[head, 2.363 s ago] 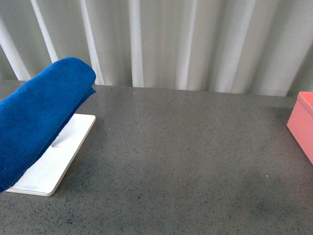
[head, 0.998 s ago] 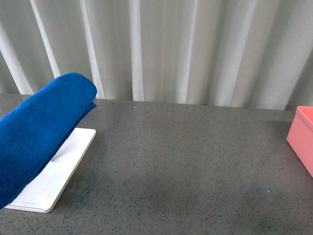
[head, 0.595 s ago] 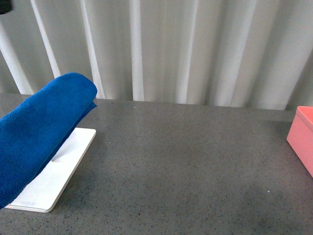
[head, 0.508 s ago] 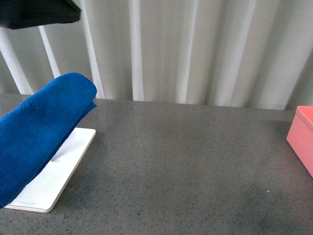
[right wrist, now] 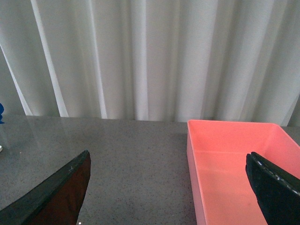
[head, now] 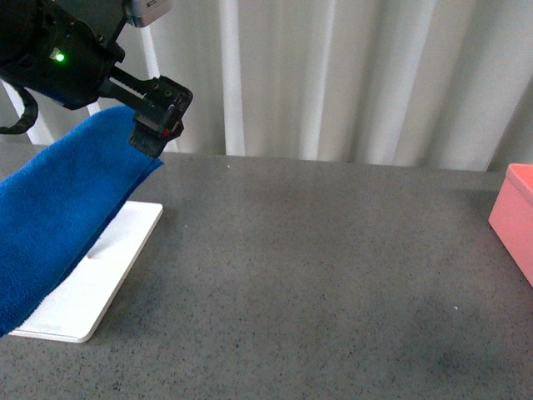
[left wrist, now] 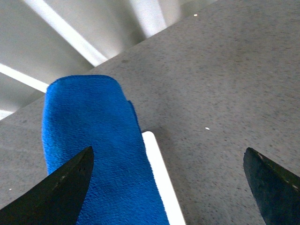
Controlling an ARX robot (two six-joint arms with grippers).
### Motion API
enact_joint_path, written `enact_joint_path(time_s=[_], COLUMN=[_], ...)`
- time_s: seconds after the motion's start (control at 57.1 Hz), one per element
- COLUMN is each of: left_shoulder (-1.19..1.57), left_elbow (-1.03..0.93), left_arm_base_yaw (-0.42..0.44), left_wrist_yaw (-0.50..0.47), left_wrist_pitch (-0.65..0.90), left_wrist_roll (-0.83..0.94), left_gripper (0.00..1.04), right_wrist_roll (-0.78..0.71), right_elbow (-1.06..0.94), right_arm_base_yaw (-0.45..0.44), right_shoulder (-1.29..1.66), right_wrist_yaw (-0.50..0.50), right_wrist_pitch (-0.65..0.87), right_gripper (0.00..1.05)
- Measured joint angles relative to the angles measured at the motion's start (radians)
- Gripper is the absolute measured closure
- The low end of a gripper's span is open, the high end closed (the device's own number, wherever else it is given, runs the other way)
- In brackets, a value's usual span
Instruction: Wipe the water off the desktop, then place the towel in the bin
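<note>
- The large bright blue microfibre towel point(head: 58, 217) slopes up across the left of the front frame. Its lower part lies over a flat white tray point(head: 104, 271) and its rolled top edge sits highest.
- The black left gripper point(head: 155, 125) hangs at that top edge in the upper left, jaws spread wide and empty. I can't tell whether a finger touches the cloth.
- I'd say the step is fetching the towel. Next, lower over the fold and close firmly.
- The dark grey speckled desktop point(head: 316, 275) shows no puddle I can pick out.
- The salmon-pink plastic bin point(head: 515, 218) sits at the right edge. The right gripper point(right wrist: 164, 197) is near it, also wide and empty.
</note>
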Motion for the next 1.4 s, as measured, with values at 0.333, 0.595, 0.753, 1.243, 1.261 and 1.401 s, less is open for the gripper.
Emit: enact_joint_path(time_s=[0.333, 0.595, 0.753, 1.243, 1.261, 1.401], left_shoulder=[0.227, 0.306, 0.323, 0.332, 0.332, 0.332], left_elbow=[0.243, 0.337, 0.355, 0.315, 0.313, 0.305], left_arm_base_yaw=[0.049, 0.103, 0.134, 0.122, 0.122, 0.122], left_wrist_yaw=[-0.16, -0.181, -0.167, -0.104, -0.104, -0.115], left_wrist_pitch=[-0.039, -0.089, -0.143, -0.159, -0.156, -0.146], left_wrist_roll=[0.02, 0.014, -0.002, 0.0, 0.001, 0.01], left_gripper=[0.07, 0.07, 0.07, 0.07, 0.07, 0.25], right_wrist_roll=[0.0, 0.0, 0.0, 0.0, 0.0, 0.0], right_elbow=[0.0, 0.0, 0.0, 0.0, 0.0, 0.0], right_arm_base_yaw=[0.0, 0.0, 0.0, 0.0, 0.0, 0.0], right_shoulder=[0.0, 0.0, 0.0, 0.0, 0.0, 0.0], right_wrist_yaw=[0.0, 0.0, 0.0, 0.0, 0.0, 0.0], right_wrist_pitch=[0.0, 0.0, 0.0, 0.0, 0.0, 0.0], right_gripper=[0.07, 0.07, 0.07, 0.07, 0.07, 0.07])
